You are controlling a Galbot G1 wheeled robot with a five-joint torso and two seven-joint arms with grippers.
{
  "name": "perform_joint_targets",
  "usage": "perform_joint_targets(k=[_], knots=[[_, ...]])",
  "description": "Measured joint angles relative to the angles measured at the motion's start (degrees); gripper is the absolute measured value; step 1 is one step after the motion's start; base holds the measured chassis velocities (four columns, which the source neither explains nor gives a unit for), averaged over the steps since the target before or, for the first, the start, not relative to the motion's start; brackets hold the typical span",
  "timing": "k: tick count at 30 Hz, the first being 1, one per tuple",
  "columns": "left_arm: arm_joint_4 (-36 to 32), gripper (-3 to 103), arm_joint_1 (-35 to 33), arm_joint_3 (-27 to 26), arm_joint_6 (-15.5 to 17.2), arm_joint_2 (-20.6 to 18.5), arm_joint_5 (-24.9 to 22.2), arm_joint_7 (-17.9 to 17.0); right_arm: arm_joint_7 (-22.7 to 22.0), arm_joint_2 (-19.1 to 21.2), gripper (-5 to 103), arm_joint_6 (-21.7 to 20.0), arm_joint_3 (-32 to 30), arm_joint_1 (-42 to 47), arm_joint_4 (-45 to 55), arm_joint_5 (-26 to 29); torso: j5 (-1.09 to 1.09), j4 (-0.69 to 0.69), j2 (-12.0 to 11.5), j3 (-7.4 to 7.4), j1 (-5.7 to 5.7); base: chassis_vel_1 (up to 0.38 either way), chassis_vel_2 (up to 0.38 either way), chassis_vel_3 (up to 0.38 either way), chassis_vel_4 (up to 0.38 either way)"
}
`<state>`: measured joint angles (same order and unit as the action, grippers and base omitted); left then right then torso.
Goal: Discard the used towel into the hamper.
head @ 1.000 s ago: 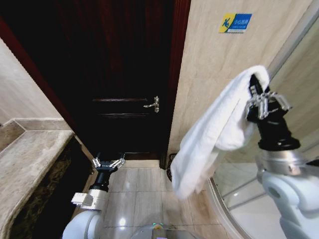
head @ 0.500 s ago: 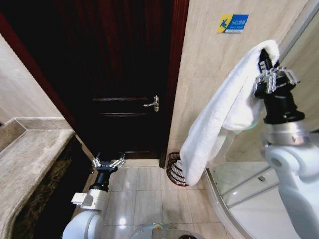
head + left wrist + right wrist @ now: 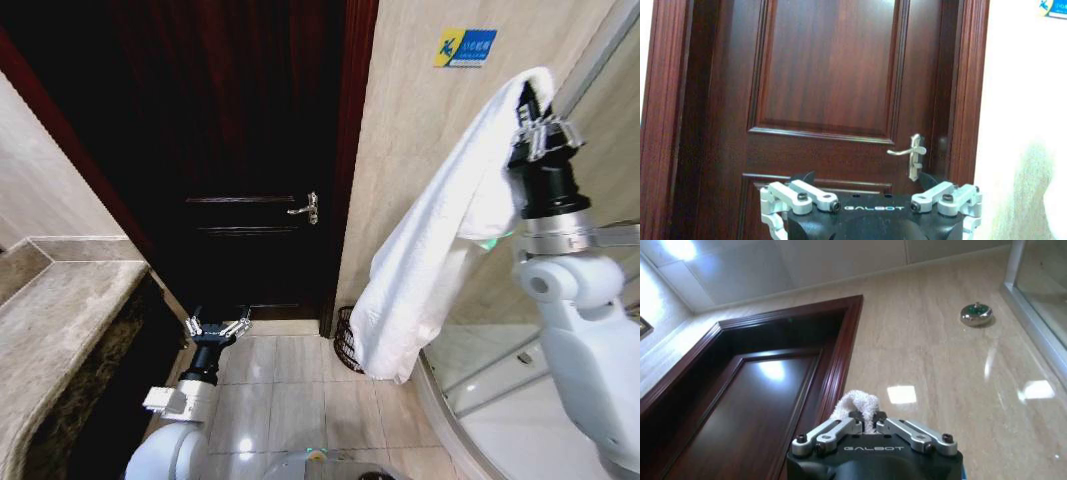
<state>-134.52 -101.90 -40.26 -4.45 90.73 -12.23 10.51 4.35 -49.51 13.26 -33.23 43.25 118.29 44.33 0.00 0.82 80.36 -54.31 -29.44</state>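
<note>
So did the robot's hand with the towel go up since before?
Yes. The right gripper holding the white towel has risen toward the blue wall sign, which stayed put. The towel's lower end now hangs by the hamper.

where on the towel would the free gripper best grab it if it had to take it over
Probably the loose lower edge of the towel, approached from the door side. The right gripper pinches the top fold up high, so the cloth hangs free above the hamper. The left gripper sits low and open.
</note>
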Motion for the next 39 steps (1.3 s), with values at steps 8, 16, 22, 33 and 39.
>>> perform_joint_targets(k=[8, 16, 22, 33, 39], knots=[[0.00, 100, 0.00, 0.00, 0.00, 0.00, 0.00, 0.00, 0.75, -1.89, 5, 0.64, 3.76, -7.78, -5.18, -0.10, -0.01, -0.01, 0.01, 0.00, -0.01, 0.000, 0.000, 0.000, 0.000], [0.00, 100, 0.00, 0.00, 0.00, 0.00, 0.00, 0.00, 2.07, -5.50, 5, 2.63, 5.53, -9.08, -12.39, -0.06, 0.00, 0.00, 0.01, -0.01, -0.01, 0.000, 0.000, 0.000, 0.000], [0.00, 100, 0.00, 0.00, 0.00, 0.00, 0.00, 0.00, 4.05, -7.50, 5, 5.33, 6.16, -7.21, -17.61, -0.70, 0.00, -0.02, 0.01, -0.02, -0.02, 0.000, 0.000, 0.000, 0.000], [0.00, 100, 0.00, 0.00, 0.00, 0.00, 0.00, 0.00, 4.64, -7.89, 5, 6.47, 3.67, 0.58, -18.39, -2.32, -0.01, 0.00, 0.02, -0.01, -0.02, 0.000, 0.000, 0.000, 0.000], [0.00, 100, 0.00, 0.00, 0.00, 0.00, 0.00, 0.00, 4.89, -7.85, 5, 6.23, 3.01, 2.29, -18.21, -2.90, 0.00, 0.00, 0.02, -0.01, -0.01, 0.000, 0.000, 0.000, 0.000]])
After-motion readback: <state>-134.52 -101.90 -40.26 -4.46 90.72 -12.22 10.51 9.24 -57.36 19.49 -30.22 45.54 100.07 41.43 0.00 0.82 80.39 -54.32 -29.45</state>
